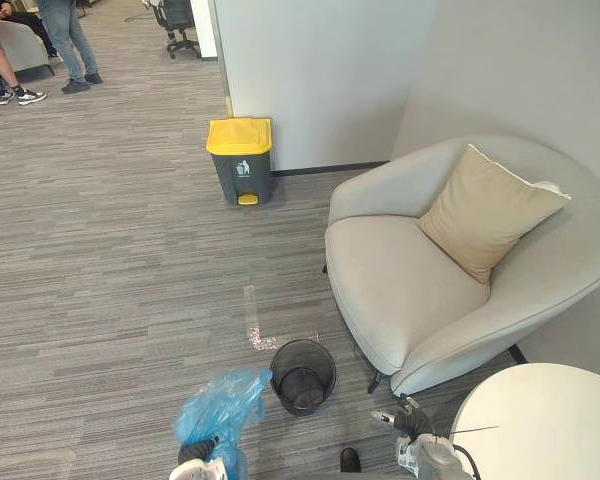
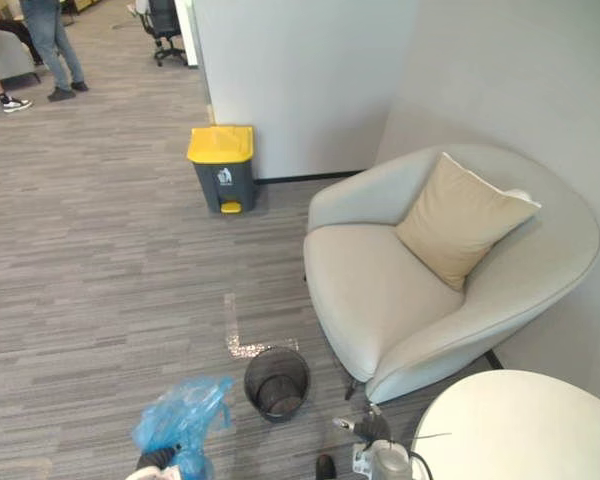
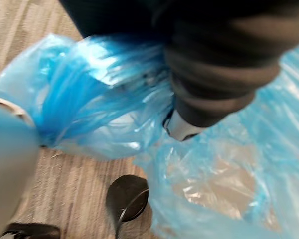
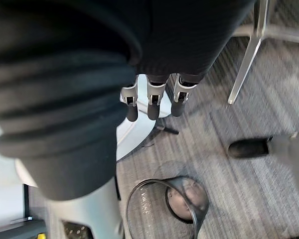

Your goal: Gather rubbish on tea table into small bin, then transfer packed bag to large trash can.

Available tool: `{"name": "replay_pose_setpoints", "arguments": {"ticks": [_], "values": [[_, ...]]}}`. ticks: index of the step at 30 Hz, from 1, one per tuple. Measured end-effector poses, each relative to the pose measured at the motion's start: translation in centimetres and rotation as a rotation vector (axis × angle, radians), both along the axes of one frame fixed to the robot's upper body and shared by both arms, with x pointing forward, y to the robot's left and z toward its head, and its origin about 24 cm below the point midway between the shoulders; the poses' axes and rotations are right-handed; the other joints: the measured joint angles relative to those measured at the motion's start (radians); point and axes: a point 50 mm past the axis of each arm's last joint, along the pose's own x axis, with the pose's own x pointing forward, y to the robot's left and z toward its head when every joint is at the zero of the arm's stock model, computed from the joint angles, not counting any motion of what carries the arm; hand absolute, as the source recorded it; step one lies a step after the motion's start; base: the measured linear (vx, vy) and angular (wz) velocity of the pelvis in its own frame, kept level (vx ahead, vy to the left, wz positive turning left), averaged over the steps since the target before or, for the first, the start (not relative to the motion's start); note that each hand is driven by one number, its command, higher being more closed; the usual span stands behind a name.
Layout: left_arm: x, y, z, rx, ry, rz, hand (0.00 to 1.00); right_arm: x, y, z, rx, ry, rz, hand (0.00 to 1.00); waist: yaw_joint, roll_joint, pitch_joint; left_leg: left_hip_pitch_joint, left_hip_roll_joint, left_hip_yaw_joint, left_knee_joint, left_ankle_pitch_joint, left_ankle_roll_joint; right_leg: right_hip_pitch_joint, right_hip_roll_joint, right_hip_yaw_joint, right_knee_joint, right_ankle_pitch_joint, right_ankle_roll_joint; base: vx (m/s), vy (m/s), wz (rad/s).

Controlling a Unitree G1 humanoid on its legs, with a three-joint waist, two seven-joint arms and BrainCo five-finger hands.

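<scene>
A blue plastic bag (image 1: 220,405) hangs just above the carpet at the lower left, with its neck bunched up in my left hand (image 1: 194,456). In the left wrist view the gathered blue bag (image 3: 94,99) runs under the hand (image 3: 182,127). The small black mesh bin (image 1: 303,375) stands on the floor just right of the bag, without a liner. My right hand (image 1: 411,421) hangs open beside the white round tea table (image 1: 540,420), its fingers (image 4: 152,102) straight and holding nothing. The large grey trash can with a yellow lid (image 1: 241,160) stands by the far wall.
A pale armchair (image 1: 400,290) with a tan cushion (image 1: 485,210) sits right of the bin, under the grey wall. People (image 1: 65,45) and an office chair (image 1: 177,25) are at the far left. Open carpet lies between me and the trash can.
</scene>
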Motion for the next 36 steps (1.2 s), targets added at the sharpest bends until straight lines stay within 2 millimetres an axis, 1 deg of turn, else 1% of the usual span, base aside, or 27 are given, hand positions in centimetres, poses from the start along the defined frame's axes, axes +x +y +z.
{"name": "replay_pose_setpoints", "arguments": {"ticks": [4,5,7,10,11,12,13,14,15,17,18,19,20,21,22,23,24,25,27,28,29,30,31,32,34,35,36], "values": [[0.3,0.3,0.1,0.002,-0.008,0.020,1.00,0.7,-0.1,0.1,-0.037,-0.002,0.011,0.00,0.006,-0.005,0.040,-0.003,-0.004,0.033,0.014,-0.007,0.005,-0.014,-0.002,0.040,0.007,0.007,0.008,-0.03,0.008,-0.27],[0.8,0.2,0.2,0.000,-0.021,0.022,1.00,1.2,0.0,0.3,-0.045,-0.013,0.013,0.00,0.025,-0.011,0.050,-0.030,-0.004,0.062,0.033,-0.017,0.010,-0.045,-0.002,0.063,0.008,0.023,0.011,-0.06,0.004,-0.42],[1.8,-0.2,0.4,-0.009,-0.047,0.016,1.00,1.8,0.1,0.6,-0.051,-0.036,0.012,0.00,0.029,-0.016,0.059,-0.073,-0.002,0.085,0.074,-0.033,0.014,-0.077,-0.003,0.088,0.011,0.038,0.015,-0.05,-0.001,-0.42],[3.3,-0.5,0.9,-0.011,-0.092,0.007,1.00,3.3,0.5,1.7,-0.077,-0.108,0.032,0.00,0.036,-0.004,0.082,-0.124,0.018,0.120,0.156,-0.066,0.029,-0.143,0.010,0.104,0.072,0.059,0.027,-0.09,0.012,-0.42],[4.5,-0.6,1.5,-0.008,-0.143,0.006,1.00,4.2,1.3,2.2,-0.065,-0.145,0.035,0.00,0.037,-0.004,0.085,-0.162,0.034,0.119,0.195,-0.060,0.043,-0.194,0.023,0.105,0.104,0.113,0.057,-0.18,0.026,-0.54],[5.0,-0.7,1.7,-0.008,-0.164,0.008,1.00,4.9,1.3,2.6,-0.070,-0.166,0.036,0.00,0.046,0.012,0.092,-0.171,0.061,0.122,0.187,-0.055,0.054,-0.206,0.034,0.100,0.140,0.098,0.061,-0.17,0.058,-0.35],[6.0,-1.1,2.2,-0.014,-0.207,0.003,1.00,5.3,1.5,3.0,-0.069,-0.187,0.034,0.00,0.043,0.020,0.097,-0.171,0.067,0.117,0.178,-0.055,0.054,-0.265,0.033,0.048,0.392,-0.058,0.011,-0.10,0.043,0.20],[6.6,-1.3,2.6,-0.009,-0.240,-0.011,1.00,5.2,1.9,2.9,-0.059,-0.184,0.037,0.00,0.050,0.010,0.102,-0.154,0.051,0.097,0.191,-0.047,0.059,-0.281,-0.004,0.025,0.676,-0.211,0.002,-0.06,0.030,0.42],[6.5,-1.3,2.7,-0.008,-0.241,-0.010,1.00,5.2,2.2,2.9,-0.054,-0.184,0.041,0.00,0.050,0.006,0.099,-0.155,0.046,0.089,0.201,-0.047,0.059,-0.270,-0.015,0.027,0.738,-0.238,0.012,-0.04,-0.047,0.64],[5.9,-0.9,2.7,0.002,-0.239,-0.002,1.00,5.6,3.7,3.0,-0.022,-0.199,0.064,0.00,0.055,-0.030,0.080,-0.195,0.032,0.049,0.260,-0.047,0.059,-0.177,-0.048,0.047,0.845,-0.340,0.081,-0.10,-0.127,0.68],[5.8,-0.9,2.7,0.002,-0.239,-0.001,1.00,5.7,3.8,3.1,-0.019,-0.204,0.066,0.00,0.058,-0.033,0.078,-0.207,0.033,0.040,0.272,-0.047,0.059,-0.162,-0.050,0.047,0.831,-0.362,0.082,-0.15,-0.195,0.53],[5.9,-1.2,2.7,-0.005,-0.242,0.000,1.00,6.3,3.9,3.4,-0.020,-0.219,0.071,0.00,0.073,-0.036,0.076,-0.238,0.040,0.032,0.298,-0.044,0.054,-0.134,-0.049,0.040,0.750,-0.406,0.067,-0.19,-0.204,0.05],[5.8,-1.8,2.5,-0.022,-0.235,0.008,1.00,7.0,3.6,3.8,-0.032,-0.236,0.074,0.00,0.101,-0.017,0.072,-0.260,0.064,0.036,0.294,-0.029,0.029,-0.091,-0.026,0.017,0.605,-0.417,0.052,-0.20,-0.194,-0.14],[5.6,-2.1,2.4,-0.031,-0.231,0.011,1.00,7.2,3.6,4.0,-0.035,-0.244,0.074,0.00,0.109,-0.003,0.069,-0.272,0.075,0.035,0.285,-0.017,0.022,-0.066,-0.014,0.010,0.542,-0.412,0.044,-0.24,-0.169,-0.27],[5.6,-2.7,2.3,-0.044,-0.227,0.017,1.00,7.9,3.8,4.4,-0.041,-0.262,0.077,0.00,0.109,0.018,0.075,-0.297,0.085,0.029,0.276,0.010,0.013,-0.032,0.009,0.002,0.427,-0.402,-0.007,-0.32,-0.180,0.19],[5.4,-3.2,2.0,-0.051,-0.206,-0.005,1.00,8.0,3.6,4.4,-0.052,-0.263,0.069,0.00,0.090,0.054,0.091,-0.308,0.104,-0.013,0.256,0.052,0.001,-0.014,0.037,-0.043,0.386,-0.363,-0.027,-0.32,-0.182,0.42],[5.5,-3.2,2.0,-0.051,-0.206,-0.005,1.00,7.8,3.5,4.3,-0.055,-0.255,0.064,0.00,0.082,0.057,0.094,-0.308,0.106,-0.024,0.243,0.069,-0.002,-0.009,0.038,-0.057,0.379,-0.357,-0.032,-0.30,-0.186,0.75],[5.4,-3.1,2.0,-0.049,-0.204,0.001,1.00,7.1,3.5,3.7,-0.059,-0.224,0.057,0.00,0.079,0.056,0.095,-0.293,0.110,-0.048,0.192,0.118,-0.015,-0.001,0.049,-0.092,0.378,-0.346,-0.048,-0.18,-0.136,0.53],[5.0,-3.1,1.9,-0.047,-0.195,0.001,1.00,7.0,3.5,3.6,-0.058,-0.211,0.052,0.00,0.080,0.050,0.093,-0.270,0.109,-0.063,0.108,0.178,-0.029,-0.020,0.049,-0.123,0.384,-0.335,-0.067,-0.22,-0.123,0.41],[4.8,-3.2,1.7,-0.050,-0.183,-0.001,1.00,7.1,3.4,3.6,-0.055,-0.212,0.038,0.00,0.078,0.044,0.096,-0.273,0.107,-0.053,0.109,0.175,-0.017,-0.033,0.039,-0.145,0.384,-0.329,-0.078,-0.24,-0.083,0.49],[4.9,-3.1,1.8,-0.046,-0.184,-0.002,1.00,6.9,2.9,3.5,-0.059,-0.207,0.015,0.00,0.075,0.033,0.102,-0.274,0.097,-0.044,0.167,0.154,0.010,-0.041,0.022,-0.166,0.385,-0.320,-0.085,-0.22,-0.032,0.72],[4.9,-3.2,1.7,-0.045,-0.182,-0.008,1.00,6.6,2.4,3.3,-0.062,-0.195,-0.008,0.00,0.071,0.030,0.101,-0.272,0.084,-0.030,0.240,0.085,0.024,-0.054,-0.003,-0.196,0.385,-0.308,-0.085,-0.21,-0.008,0.68],[4.8,-3.2,1.7,-0.044,-0.181,-0.011,1.00,6.4,2.3,3.2,-0.063,-0.190,-0.011,0.00,0.067,0.024,0.103,-0.270,0.082,-0.022,0.261,0.063,0.026,-0.058,-0.010,-0.203,0.383,-0.303,-0.081,-0.26,0.079,0.88],[4.7,-3.2,1.6,-0.040,-0.170,-0.021,1.00,5.5,2.1,2.6,-0.061,-0.156,-0.024,0.00,0.055,0.024,0.101,-0.240,0.084,0.008,0.318,-0.012,0.023,-0.058,-0.040,-0.242,0.370,-0.282,-0.068,-0.23,0.153,0.76],[4.6,-3.3,1.5,-0.035,-0.161,-0.036,1.00,4.6,1.9,2.1,-0.060,-0.126,-0.038,0.00,0.050,0.023,0.100,-0.210,0.091,0.043,0.349,-0.067,0.021,-0.060,-0.069,-0.270,0.369,-0.271,-0.051,-0.16,0.193,0.75],[4.4,-3.6,1.3,-0.041,-0.145,-0.052,1.00,3.6,1.5,1.6,-0.061,-0.100,-0.060,0.00,0.046,0.040,0.089,-0.181,0.108,0.076,0.330,-0.112,-0.002,-0.073,-0.081,-0.296,0.362,-0.256,-0.026,-0.11,0.182,0.59],[4.3,-3.6,1.2,-0.043,-0.140,-0.058,1.00,3.3,1.4,1.5,-0.062,-0.092,-0.066,0.00,0.045,0.055,0.082,-0.172,0.107,0.083,0.293,-0.127,-0.017,-0.074,-0.080,-0.301,0.360,-0.254,-0.019,-0.12,0.223,0.52]]}}
